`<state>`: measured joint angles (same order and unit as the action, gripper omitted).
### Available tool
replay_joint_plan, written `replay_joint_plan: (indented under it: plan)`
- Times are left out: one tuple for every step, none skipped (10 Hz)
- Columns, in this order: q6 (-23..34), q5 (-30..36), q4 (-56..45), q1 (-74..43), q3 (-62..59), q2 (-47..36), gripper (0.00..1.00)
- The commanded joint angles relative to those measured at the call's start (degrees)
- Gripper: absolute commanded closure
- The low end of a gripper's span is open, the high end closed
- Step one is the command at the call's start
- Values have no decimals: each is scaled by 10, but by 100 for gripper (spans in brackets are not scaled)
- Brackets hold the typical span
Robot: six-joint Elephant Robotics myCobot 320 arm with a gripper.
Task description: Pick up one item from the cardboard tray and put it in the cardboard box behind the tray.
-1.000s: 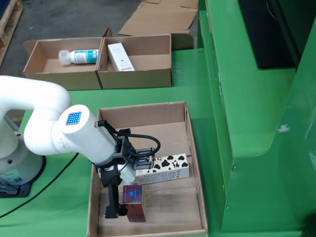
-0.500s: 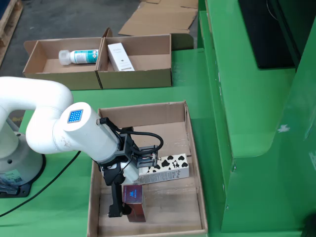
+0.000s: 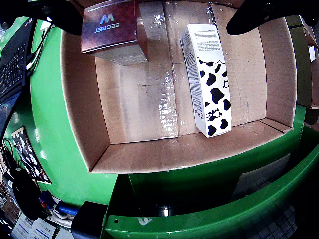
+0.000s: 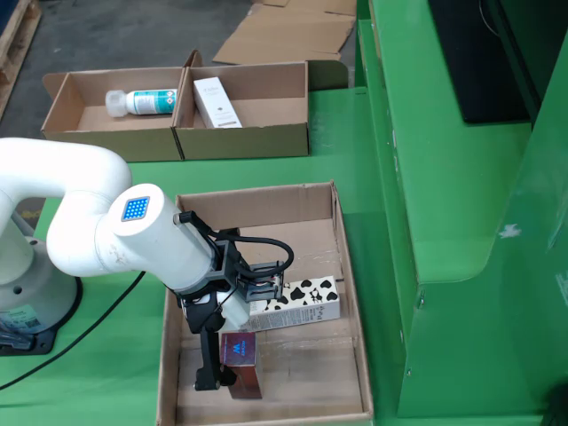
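Pick stage, nothing delivered yet.
Gripper (image 4: 232, 366) fingers open and empty; maroon box (image 4: 240, 362) and cow-print carton (image 4: 295, 302) in tray.

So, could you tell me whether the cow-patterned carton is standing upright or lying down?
Lying down. The cow-patterned carton rests on its long side on the cardboard tray floor, as the view riding on the tool confirms.

In the view riding on the gripper, the maroon box's (image 3: 112, 27) top is cut off by the picture's edge.
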<state>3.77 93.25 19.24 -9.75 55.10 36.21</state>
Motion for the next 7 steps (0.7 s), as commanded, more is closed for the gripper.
replay_joint_plan:
  plan:
    - [3,3,6,2,-20,-12,0]
    - [3,3,6,2,-20,-12,0]
    - [3,3,6,2,-20,-12,0]
    - [3,3,6,2,-20,-12,0]
    - [3,3,6,2,-20,-12,0]
    - [3,3,6,2,-20,-12,0]
    - [3,3,6,2,-20,-12,10]
